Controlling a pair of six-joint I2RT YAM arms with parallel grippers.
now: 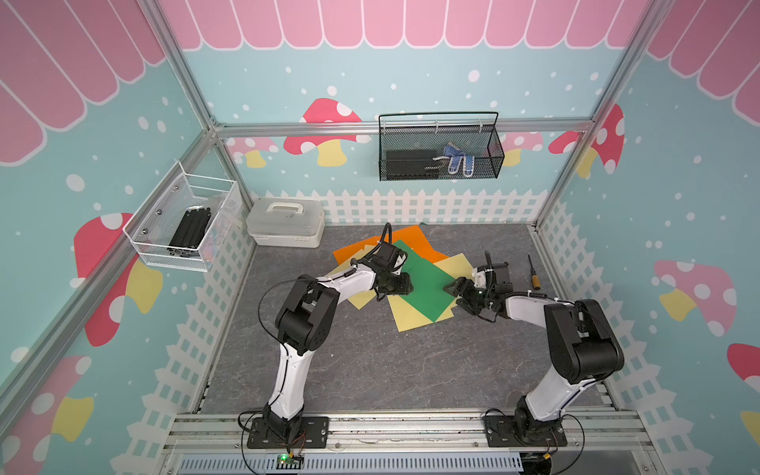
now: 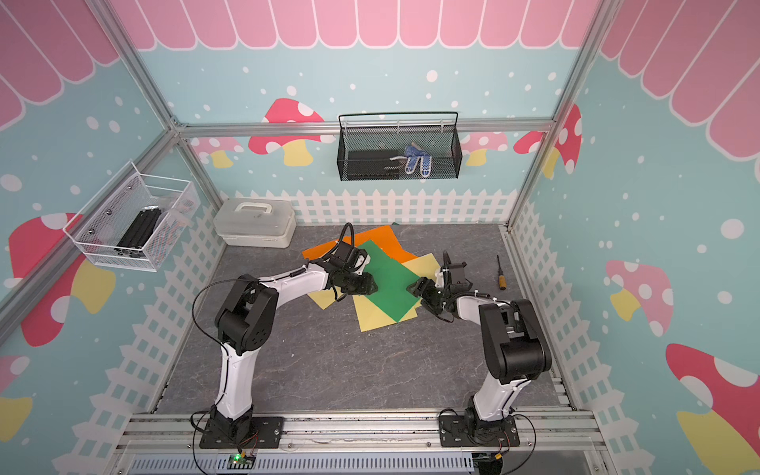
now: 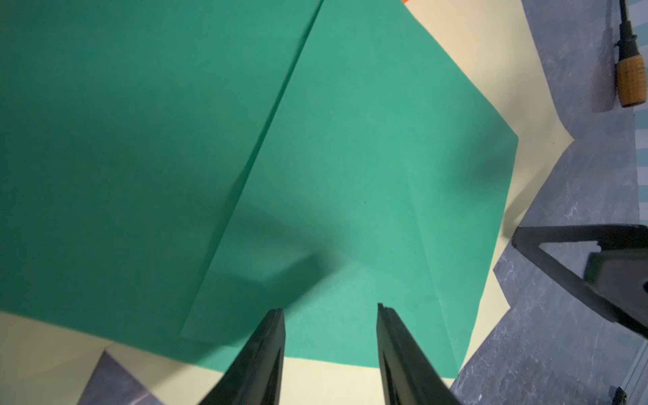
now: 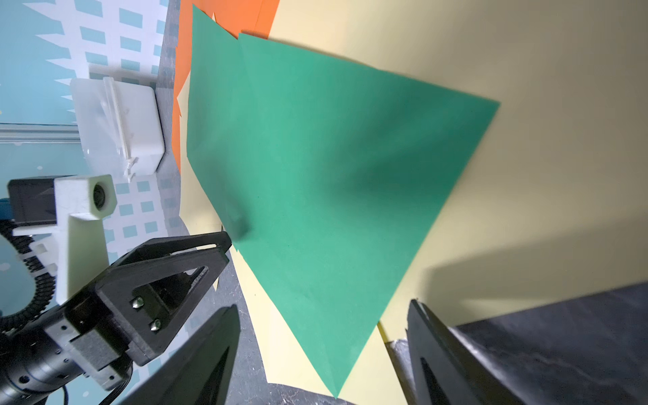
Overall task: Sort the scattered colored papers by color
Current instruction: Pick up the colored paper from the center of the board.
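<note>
Black basket [image 1: 440,174] with gloves [image 1: 458,160], white basket [image 1: 164,249] with black bars [image 1: 191,230], left pincer [image 3: 329,312] and right pincer [image 4: 324,305] spread

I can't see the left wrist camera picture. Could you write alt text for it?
Two overlapping green papers fill the view, lying on pale yellow papers on a grey table. The left gripper, black fingers apart and empty, points at them. A wooden-handled screwdriver lies aside.

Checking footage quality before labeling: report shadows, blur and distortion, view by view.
In both top views: even light, sharp, wide-angle stretch toward the corners. Left wrist view: a soft shadow on the green paper ahead of the left gripper. Right wrist view: broad shadow across the yellow paper, edges slightly soft.
</note>
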